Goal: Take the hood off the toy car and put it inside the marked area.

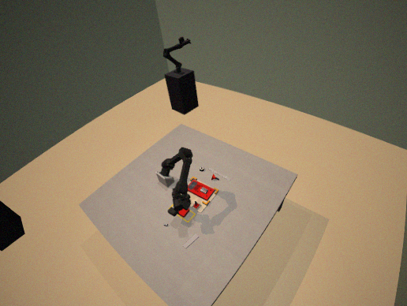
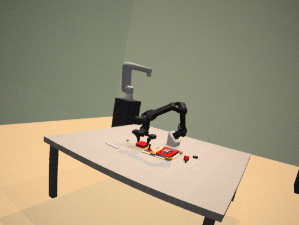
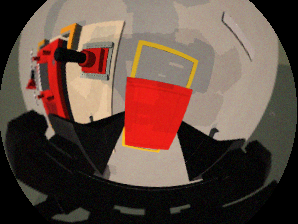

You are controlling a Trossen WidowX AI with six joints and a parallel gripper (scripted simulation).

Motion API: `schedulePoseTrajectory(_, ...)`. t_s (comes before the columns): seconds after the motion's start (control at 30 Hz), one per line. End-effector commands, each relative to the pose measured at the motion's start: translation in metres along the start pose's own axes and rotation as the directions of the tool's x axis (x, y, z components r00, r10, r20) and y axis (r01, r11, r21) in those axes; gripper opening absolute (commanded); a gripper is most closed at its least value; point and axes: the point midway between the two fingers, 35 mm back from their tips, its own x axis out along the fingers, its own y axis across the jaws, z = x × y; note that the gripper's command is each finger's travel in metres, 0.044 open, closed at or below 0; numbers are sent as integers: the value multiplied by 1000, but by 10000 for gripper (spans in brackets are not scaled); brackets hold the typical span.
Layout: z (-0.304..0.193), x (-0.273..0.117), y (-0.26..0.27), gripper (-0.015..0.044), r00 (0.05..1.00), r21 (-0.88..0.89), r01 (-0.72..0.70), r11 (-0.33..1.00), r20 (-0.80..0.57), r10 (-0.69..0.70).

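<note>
The toy car's red hood (image 1: 183,212) (image 2: 142,144) (image 3: 156,114) is a flat red block between the fingers. My gripper (image 2: 143,143) (image 3: 152,118) is shut on it, one finger at each side. The hood is low over the marked area, a yellow outline (image 1: 188,221) (image 2: 132,147) (image 3: 136,61), and covers its near part in the wrist view. Whether it touches the table cannot be told. The toy car's red body (image 1: 209,195) (image 2: 171,154) (image 3: 57,85) lies beside the area, with a grey block on top. In the top view the arm hides the fingertips.
A red piece with a black post (image 1: 196,205) (image 2: 149,148) (image 3: 97,59) stands on the cream board (image 3: 92,97) close beside the area. A pale strip (image 1: 191,241) (image 2: 112,145) (image 3: 239,36) lies farther out. A small red piece (image 1: 214,177) (image 2: 186,158) lies beyond the car.
</note>
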Motion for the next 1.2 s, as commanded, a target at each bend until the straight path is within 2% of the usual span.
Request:
schedulePoseTrajectory(0.0,0,2,0,0,1000,5,-3,1000,5,3)
schedulePoseTrajectory(0.1,0,3,0,0,1000,5,-3,1000,5,3)
schedulePoseTrajectory(0.67,0,2,0,440,1000,0,0,1000,0,0)
schedulePoseTrajectory(0.77,1,-10,-1,440,1000,1,0,1000,1,0)
schedulePoseTrajectory(0.97,-1,-67,-1,440,1000,1,-5,1000,6,5)
schedulePoseTrajectory(1.17,-1,-70,-1,440,1000,1,-6,1000,7,6)
